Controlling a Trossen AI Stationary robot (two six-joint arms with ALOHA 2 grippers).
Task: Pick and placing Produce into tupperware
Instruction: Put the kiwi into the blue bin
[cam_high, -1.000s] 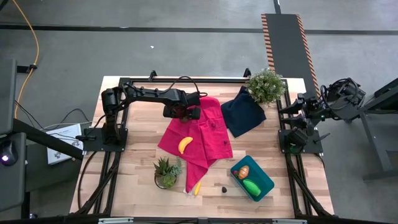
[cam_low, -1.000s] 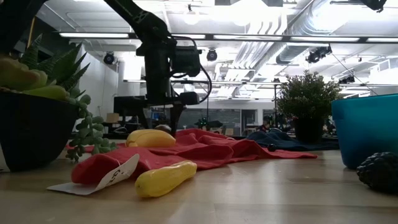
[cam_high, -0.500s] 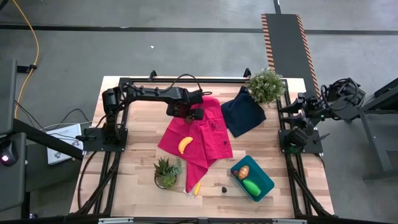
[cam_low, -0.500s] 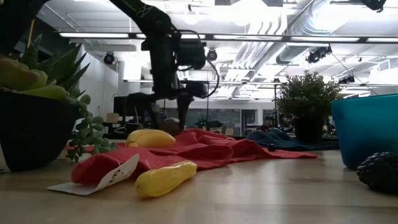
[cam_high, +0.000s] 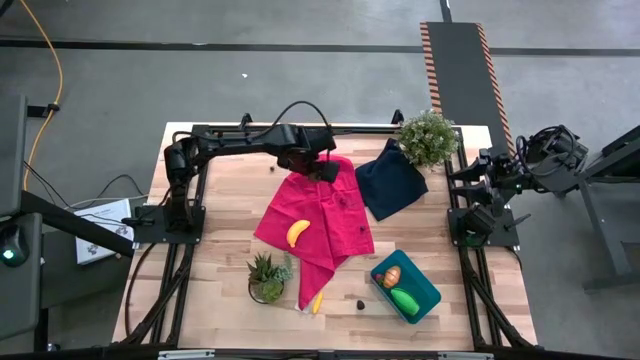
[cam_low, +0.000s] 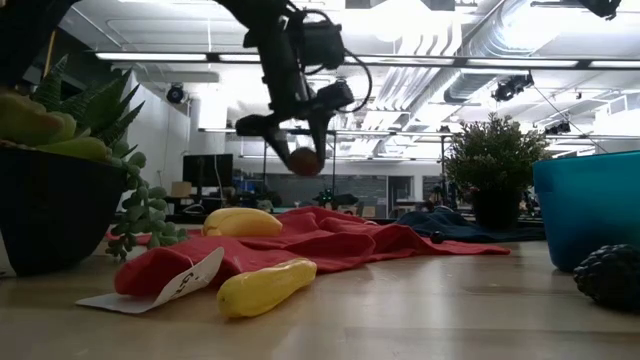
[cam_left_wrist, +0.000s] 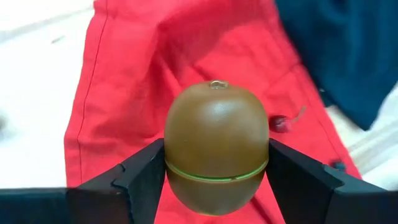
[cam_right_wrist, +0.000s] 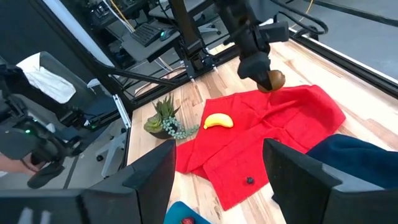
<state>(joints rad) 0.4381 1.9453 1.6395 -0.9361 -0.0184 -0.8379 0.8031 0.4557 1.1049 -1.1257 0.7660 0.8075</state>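
Brown kiwi (cam_left_wrist: 216, 147) gripped by left fingers (cam_left_wrist: 144, 176), up in the air over the red cloth (cam_high: 318, 210). Right gripper (cam_right_wrist: 217, 180) open, waiting well away from the cloth. Orange and green pieces already in the teal tub (cam_high: 428, 290); two bananas left, one banana (cam_high: 296, 232) on the cloth.

Teal tupperware (cam_low: 590, 208) was cut off by the low view's right edge; contents not visible from there. Dark lump (cam_low: 608, 275) beside it was clipped too and too dim to identify. Second banana (cam_high: 317, 302) in the high view was on the table beside the red cloth (cam_high: 335, 215). Right claw (cam_high: 468, 176) was too small overhead to read, and its fingers (cam_right_wrist: 311, 186) were cropped in the wrist view. Tiny dark piece (cam_high: 360, 300) on the table (cam_high: 225, 260) was unidentifiable.
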